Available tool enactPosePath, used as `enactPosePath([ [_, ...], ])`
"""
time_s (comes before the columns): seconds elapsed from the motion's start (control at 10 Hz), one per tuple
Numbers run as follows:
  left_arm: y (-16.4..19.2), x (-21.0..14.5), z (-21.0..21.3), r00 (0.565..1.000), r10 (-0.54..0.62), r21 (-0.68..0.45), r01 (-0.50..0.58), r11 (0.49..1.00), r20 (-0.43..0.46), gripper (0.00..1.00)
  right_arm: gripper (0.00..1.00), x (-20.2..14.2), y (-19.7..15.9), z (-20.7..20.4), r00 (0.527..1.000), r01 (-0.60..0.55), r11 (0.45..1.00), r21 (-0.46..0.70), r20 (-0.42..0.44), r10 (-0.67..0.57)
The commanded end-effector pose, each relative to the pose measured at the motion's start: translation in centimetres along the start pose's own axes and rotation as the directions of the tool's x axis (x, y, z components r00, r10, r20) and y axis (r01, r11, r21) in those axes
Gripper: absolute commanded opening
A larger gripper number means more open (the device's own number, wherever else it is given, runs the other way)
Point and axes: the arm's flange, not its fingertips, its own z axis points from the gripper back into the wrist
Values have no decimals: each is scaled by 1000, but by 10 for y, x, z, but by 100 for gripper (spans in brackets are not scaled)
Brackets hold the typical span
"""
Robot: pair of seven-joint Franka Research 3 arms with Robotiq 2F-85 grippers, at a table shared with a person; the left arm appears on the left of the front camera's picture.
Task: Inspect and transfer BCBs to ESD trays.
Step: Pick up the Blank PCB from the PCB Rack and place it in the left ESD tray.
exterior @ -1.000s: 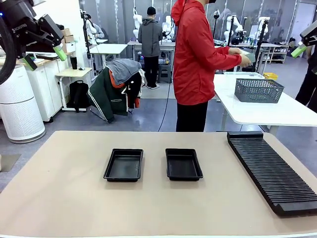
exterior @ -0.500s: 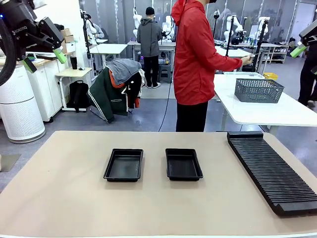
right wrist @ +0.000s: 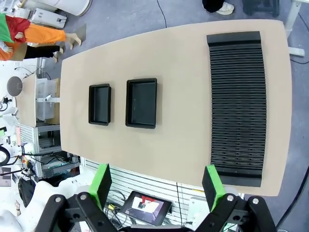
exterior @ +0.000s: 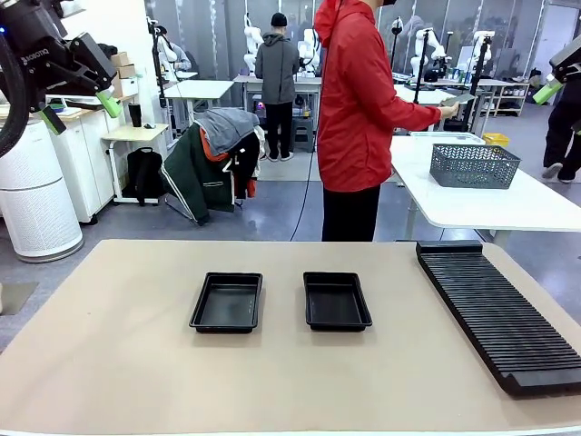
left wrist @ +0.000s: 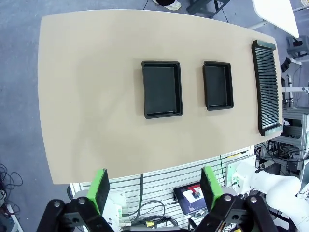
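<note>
Front cam: my L gripper (exterior: 80, 109) hangs high at upper left, fingers spread, jaws released and gripping nothing. R gripper (exterior: 550, 90) pokes in at the top right edge with one green tip visible; can't read its gap from here. On the tan table (exterior: 118, 363), L tray (exterior: 225, 328) and R tray (exterior: 338, 325) sit side by side mid-table, a gap btwn them, floors bare. The ribbed rack (exterior: 495, 313) lies along the right side, apart from R tray. A person (exterior: 359, 109) in a red jacket stands past the far edge, turned to a white side table w/ a grey mesh basket (exterior: 474, 165). Their hand (exterior: 447, 111) holds a thin flat piece edge-on, prob a BCB (exterior: 463, 97), but I can't confirm. L wrist cam: L gripper (left wrist: 155, 187) looks down from well above the table, jaws released wide, L tray (left wrist: 162, 115) and R tray (left wrist: 217, 107) far below, rack (left wrist: 267, 87) beyond them. R wrist cam: R gripper (right wrist: 157, 184) is also spread wide and empty, high over R tray (right wrist: 141, 125), L tray (right wrist: 99, 123) and rack (right wrist: 237, 106).
</note>
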Motion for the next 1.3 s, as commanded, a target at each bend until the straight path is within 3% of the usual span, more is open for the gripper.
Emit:
enactPosePath([
  [0.0,0,0,0,1000,0,-5,0,1000,2,100,100,0,0,1,1000,0,1000,0,2,0],
  [0.4,0,0,0,1000,0,-5,0,1000,2,100,100,0,0,0,1000,0,1000,0,0,0],
  [0.6,0,0,0,1000,0,-5,0,1000,2,100,100,-1,-2,3,992,119,993,1,-40,-119],
  [1.2,0,0,0,1000,0,-5,0,1000,2,100,100,-12,-1,11,980,198,980,-28,-29,-199],
])
